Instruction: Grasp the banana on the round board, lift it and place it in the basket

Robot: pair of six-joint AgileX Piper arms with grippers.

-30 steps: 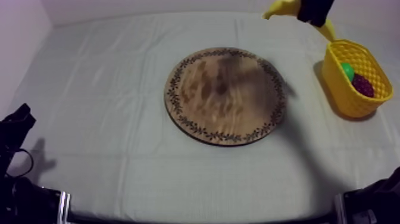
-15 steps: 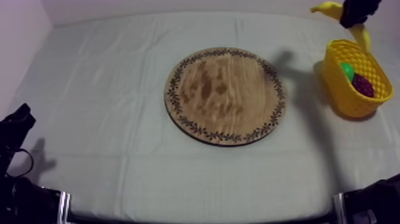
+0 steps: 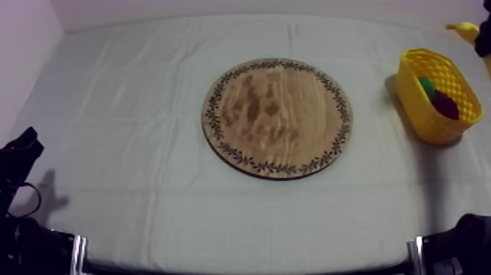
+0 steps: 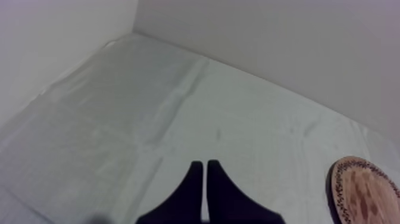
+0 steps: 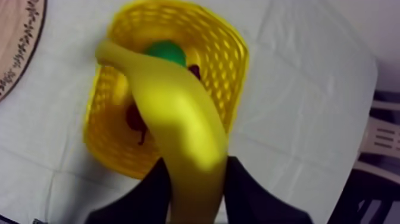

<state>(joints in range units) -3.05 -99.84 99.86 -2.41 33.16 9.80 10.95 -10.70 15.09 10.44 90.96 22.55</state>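
**Banana's over the basket, here's what I think could bite**

The right tool [image 5: 195, 164] is pinching the banana [image 5: 172, 107] near one end, with a black finger on each side. The rest of the fruit sticks out ahead of it. From the right wrist view the banana hangs in the air right over the yellow basket [image 5: 110, 149], free end toward the far rim. From the top view it sits up at the basket's far side [image 3: 464, 29], so I can't say how well centred it is.

The basket isn't empty. There's a green fruit [image 5: 168, 52] and a dark fruit [image 3: 446, 104] in there, probably the grapes. The wooden board [image 3: 278, 117] is bare, mid-counter [image 3: 131, 110], well apart from the basket.

The left tool [image 4: 205, 179] has its fingers pressed together on nothing and is parked at its own side, nowhere near this.

My worries:
- The banana looks about as long as the basket opening. Let go off-centre and it probably lands across the rim and rolls onto the cloth.
- Going down at a slant, the free end could catch the wall and shove or tip the basket, which looks light.
- With two fruits inside, a high drop might bounce back out.

I'd line it up lengthwise and go low before opening.
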